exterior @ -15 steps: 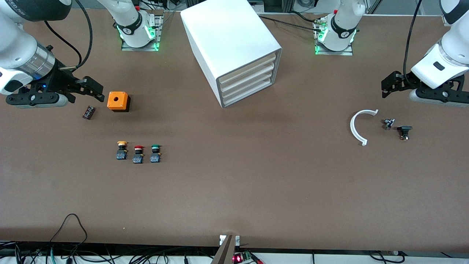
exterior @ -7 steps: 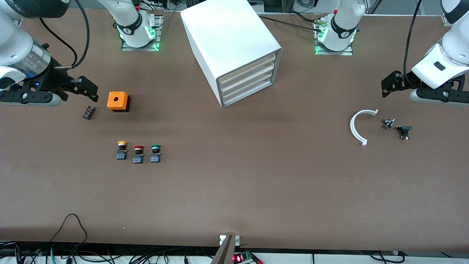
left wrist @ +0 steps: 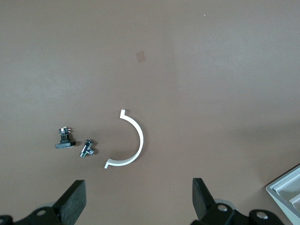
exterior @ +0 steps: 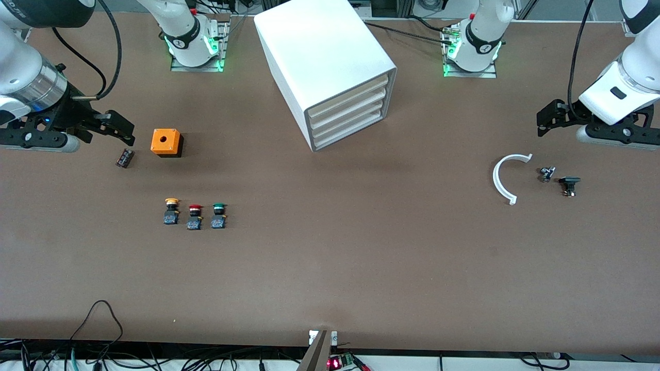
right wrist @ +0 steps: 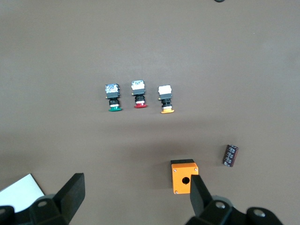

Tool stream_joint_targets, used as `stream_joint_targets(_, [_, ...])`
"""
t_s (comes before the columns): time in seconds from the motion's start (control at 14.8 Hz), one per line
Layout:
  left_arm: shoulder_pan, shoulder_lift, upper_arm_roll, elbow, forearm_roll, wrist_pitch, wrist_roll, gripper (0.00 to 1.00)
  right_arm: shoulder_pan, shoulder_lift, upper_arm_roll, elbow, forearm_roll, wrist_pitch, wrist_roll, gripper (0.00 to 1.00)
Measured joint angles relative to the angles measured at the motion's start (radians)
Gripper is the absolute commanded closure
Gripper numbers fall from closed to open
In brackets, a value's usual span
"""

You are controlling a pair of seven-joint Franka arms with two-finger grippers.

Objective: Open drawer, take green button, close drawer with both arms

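The white cabinet (exterior: pixel 325 56) stands at the table's middle near the arm bases, all four drawers shut. Its lower two drawers (exterior: pixel 348 127) show cream fronts. The green-capped button (exterior: pixel 218 215) stands on the table toward the right arm's end, beside the red one; it also shows in the right wrist view (right wrist: pixel 113 97). My right gripper (exterior: pixel 121 129) is open and empty over the table beside the orange box; its wrist view (right wrist: pixel 136 197) shows its fingers wide apart. My left gripper (exterior: pixel 546 121) is open and empty over the left arm's end, seen wide apart in its wrist view (left wrist: pixel 138 199).
An orange box (exterior: pixel 166 142) and a black cylinder (exterior: pixel 124 157) lie under the right gripper's reach. A red button (exterior: pixel 194 216) and a yellow button (exterior: pixel 171 211) stand beside the green one. A white curved piece (exterior: pixel 502 178) and small metal parts (exterior: pixel 546 173) lie near the left gripper.
My right gripper has drifted away from the orange box toward the right arm's end of the table. The left arm has not moved.
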Motion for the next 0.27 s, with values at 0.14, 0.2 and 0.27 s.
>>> stream_joint_targets(0.14, [0.000,0.000,0.000,0.000,0.000,-0.002,0.000,0.00,0.000,0.000,0.001,0.000,0.000,-0.001,-0.001,0.01])
stream_joint_targets(0.2, [0.000,0.000,0.000,0.000,0.000,-0.003,0.000,0.00,0.000,0.000,0.002,0.001,0.000,-0.002,-0.001,0.01])
stream_joint_targets(0.27, [0.000,0.000,0.000,0.000,0.000,-0.003,0.000,0.00,0.000,0.000,0.002,0.001,0.000,-0.003,-0.001,0.01])
